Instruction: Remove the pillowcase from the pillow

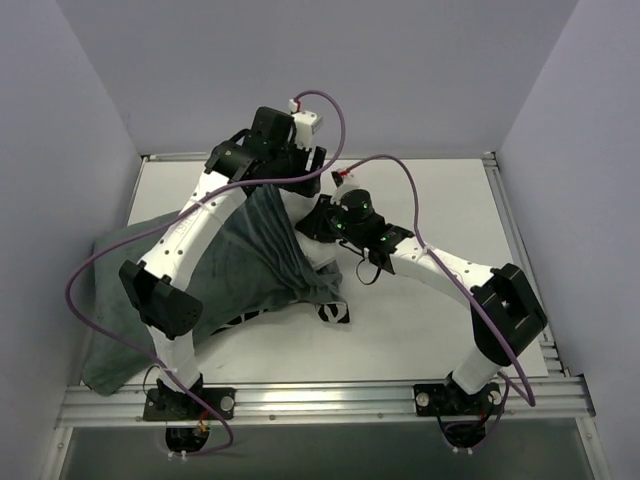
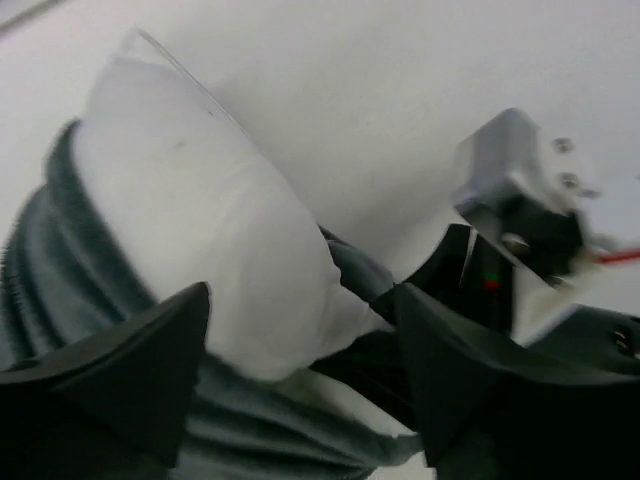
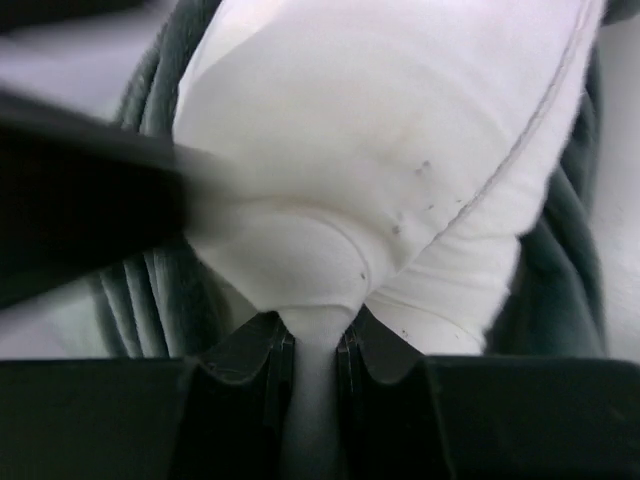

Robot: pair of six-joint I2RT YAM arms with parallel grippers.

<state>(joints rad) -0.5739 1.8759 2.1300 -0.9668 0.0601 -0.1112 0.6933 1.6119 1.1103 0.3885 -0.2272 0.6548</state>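
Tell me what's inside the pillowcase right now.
The white pillow pokes out of the bunched grey pillowcase; the right gripper, jaws shut, pinches its exposed end. How much of it lies inside is hidden by the pillowcase itself.

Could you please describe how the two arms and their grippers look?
The left arm and right arm have white links with black joints; a purple cable runs along each. The left gripper and right gripper are black and wedge-shaped.

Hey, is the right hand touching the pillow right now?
Touching. The right wrist view shows the right hand pinched shut on a fold of the white pillow.
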